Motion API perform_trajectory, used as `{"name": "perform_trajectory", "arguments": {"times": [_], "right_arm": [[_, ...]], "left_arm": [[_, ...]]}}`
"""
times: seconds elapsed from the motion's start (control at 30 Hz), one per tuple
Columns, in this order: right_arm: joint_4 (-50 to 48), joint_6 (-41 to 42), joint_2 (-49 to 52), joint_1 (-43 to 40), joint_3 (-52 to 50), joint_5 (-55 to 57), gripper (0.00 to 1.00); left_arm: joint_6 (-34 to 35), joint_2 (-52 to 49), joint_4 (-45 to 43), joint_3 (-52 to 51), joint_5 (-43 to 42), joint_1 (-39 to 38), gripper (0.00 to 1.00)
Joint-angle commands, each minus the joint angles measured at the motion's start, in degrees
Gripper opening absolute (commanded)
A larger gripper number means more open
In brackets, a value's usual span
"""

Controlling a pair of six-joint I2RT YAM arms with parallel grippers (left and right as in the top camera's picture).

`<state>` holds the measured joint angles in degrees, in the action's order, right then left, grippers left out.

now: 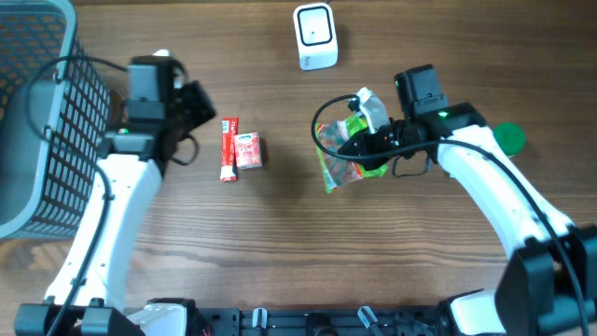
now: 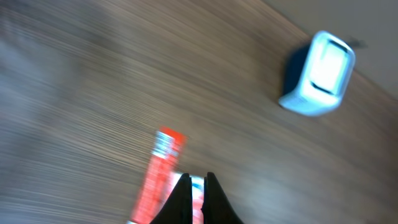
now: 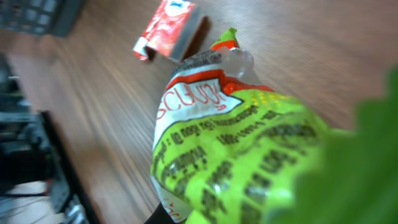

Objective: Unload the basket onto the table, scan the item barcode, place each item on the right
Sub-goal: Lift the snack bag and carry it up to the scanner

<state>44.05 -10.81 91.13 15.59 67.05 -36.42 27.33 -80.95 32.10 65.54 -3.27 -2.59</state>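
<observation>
A green and red snack bag hangs just above the table at centre right, and my right gripper is shut on its upper edge. In the right wrist view the bag fills the frame and hides most of the fingers. The white barcode scanner stands at the back centre, apart from the bag. It also shows in the left wrist view, where the scanner sits at upper right. My left gripper is shut on nothing, left of a red packet. Its fingertips hover behind and left of that red packet.
A small red box lies beside the red packet, and the box is also seen past the bag. A grey wire basket fills the left edge. A green round object sits at the right, behind my right arm.
</observation>
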Motion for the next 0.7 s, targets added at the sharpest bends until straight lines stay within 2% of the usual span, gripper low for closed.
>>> {"name": "perform_trajectory", "arguments": {"times": [0.0, 0.1, 0.13, 0.17, 0.2, 0.23, 0.27, 0.43, 0.53, 0.67], "right_arm": [[2.23, -2.51, -4.96, 0.17, 4.44, 7.15, 0.04], [6.45, -6.91, -5.44, 0.20, 7.56, 8.24, 0.05], [7.23, -7.19, -5.42, 0.20, 8.55, 9.20, 0.04], [7.43, -7.21, -5.42, 0.31, 9.33, 10.36, 0.04], [7.61, -7.19, -5.44, 0.42, 10.16, 11.10, 0.04], [7.82, -7.17, -5.44, 0.57, 10.82, 11.52, 0.04], [8.20, -7.02, -5.42, 0.76, 11.91, 12.26, 0.04], [11.10, -8.22, -5.42, 2.86, 18.32, 16.92, 0.04], [13.09, -11.47, -5.42, 5.29, 23.50, 19.82, 0.04], [14.93, -17.57, -5.07, 10.10, 31.76, 29.20, 0.04]], "left_arm": [[-4.66, 0.26, 0.07, 0.15, 1.86, 5.57, 0.09], [-4.66, 0.26, -0.02, 0.15, 1.86, 8.20, 0.20], [-4.66, 0.26, 0.02, 0.15, 1.86, 8.72, 0.30], [-4.66, 0.26, 0.11, 0.15, 1.88, 9.05, 0.44], [-4.63, 0.26, 0.31, 0.15, 1.88, 9.25, 0.73], [-4.63, 0.26, 0.70, 0.15, 1.86, 9.25, 0.93], [-4.63, 0.26, 1.22, 0.15, 1.86, 9.25, 1.00], [-4.63, 0.26, 2.27, 0.15, 1.86, 9.20, 1.00], [-4.63, 0.26, 2.27, 0.15, 1.86, 9.20, 1.00], [-4.63, 0.26, 2.25, 0.15, 1.86, 9.20, 1.00]]}}
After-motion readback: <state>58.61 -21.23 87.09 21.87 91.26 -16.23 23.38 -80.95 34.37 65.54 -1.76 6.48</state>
